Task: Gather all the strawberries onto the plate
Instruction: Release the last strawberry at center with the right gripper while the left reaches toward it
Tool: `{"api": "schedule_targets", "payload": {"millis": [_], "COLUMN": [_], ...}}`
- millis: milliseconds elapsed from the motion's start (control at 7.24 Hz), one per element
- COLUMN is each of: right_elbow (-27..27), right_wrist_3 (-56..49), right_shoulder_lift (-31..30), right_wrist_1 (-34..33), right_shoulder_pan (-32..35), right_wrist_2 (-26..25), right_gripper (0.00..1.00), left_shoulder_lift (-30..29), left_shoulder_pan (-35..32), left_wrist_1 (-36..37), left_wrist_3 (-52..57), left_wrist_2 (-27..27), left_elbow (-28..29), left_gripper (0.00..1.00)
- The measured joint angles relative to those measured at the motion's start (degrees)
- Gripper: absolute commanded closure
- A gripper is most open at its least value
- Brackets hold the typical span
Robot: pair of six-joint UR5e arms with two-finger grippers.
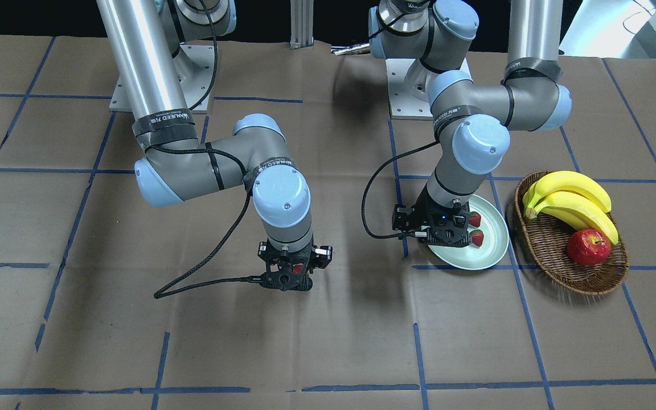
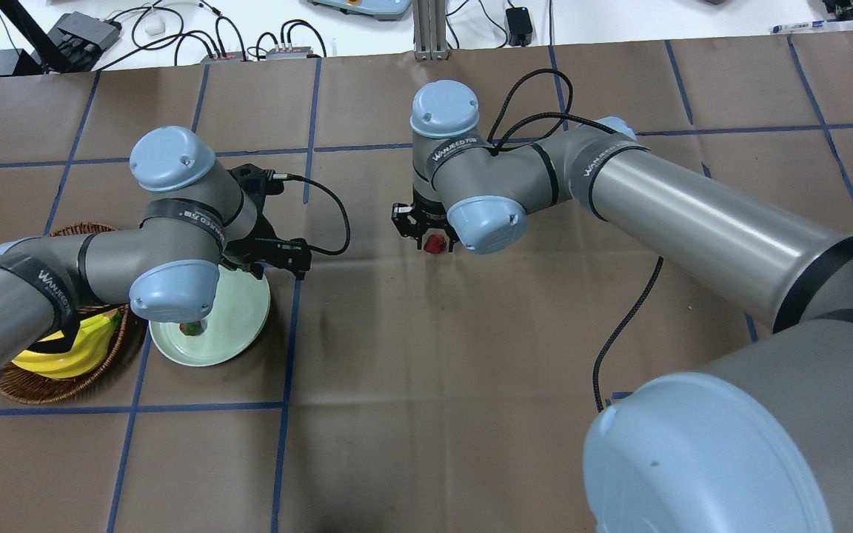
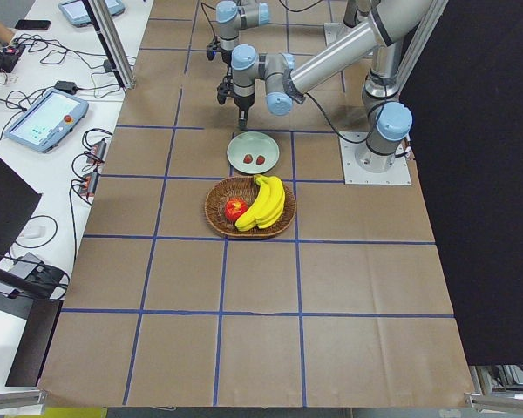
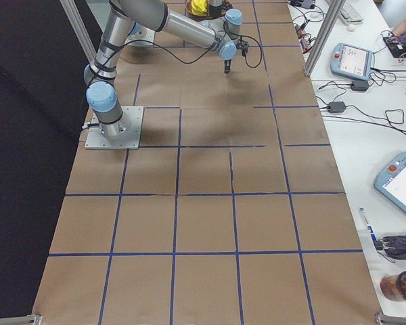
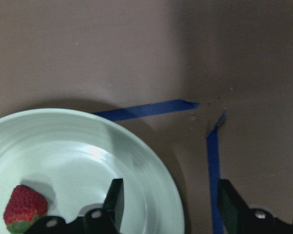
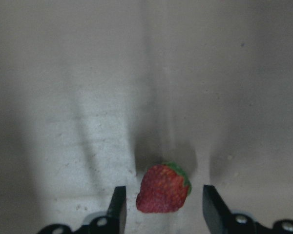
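The right jaws are partly open and pointing straight down at the counter (image 1: 328, 341), and they are gripping nothing. One strawberry (image 6: 163, 190) is lying on the brown paper squarely between them, with a narrow gap showing on either side, so neither finger (image 6: 118, 207) is touching it; its green cap is pointing away from the wrist camera. The left jaws are spread wide and are carrying nothing. One finger (image 5: 115, 201) is hanging over the inside of the pale green plate (image 5: 136, 161) while the other (image 5: 229, 207) is hovering outside the rim, above the bare counter next to a strip of blue tape. A second strawberry (image 5: 24, 207) is resting in the plate off to the side of those jaws, clear of both fingers. In the front-facing view a third strawberry (image 1: 475, 219) is sitting in the plate just beside the second one, both on the far side of the left jaws from the right arm. Beyond the plate, a wicker basket (image 1: 556, 259) is holding bananas (image 1: 573, 199) and an apple (image 1: 589, 247).
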Motion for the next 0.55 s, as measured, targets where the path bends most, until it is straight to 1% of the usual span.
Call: {"api": "schedule_targets", "payload": {"millis": [138, 276, 414, 552], "right_elbow": [0.1, 0.3, 0.6, 0.9], "right_wrist_3": [-0.5, -2.4, -5.9, -9.7], "right_shoulder_lift": [-1.8, -4.4, -7.5, -11.0], "right_wrist_1": [1.0, 3.4, 6.6, 10.3], "right_shoulder_pan": [-0.8, -2.5, -5.2, -8.5], "right_wrist_2": [0.0, -0.3, -0.6, -0.9], "right_gripper": [0.00, 0.00, 0.00, 0.00], "left_shoulder_lift": [0.0, 0.0, -0.2, -0.5], "left_shoulder_pan": [-1.6, -3.0, -4.5, -6.0], "left_wrist_1": [0.0, 0.0, 0.1, 0.1], "left_wrist_3": [-3.3, -5.9, -8.2, -10.4], "left_wrist_2": [-0.6, -0.9, -1.0, -1.0], "left_elbow": [0.4, 0.6, 1.0, 1.6], "left_gripper": [0.17, 0.17, 0.13, 0.02]}}
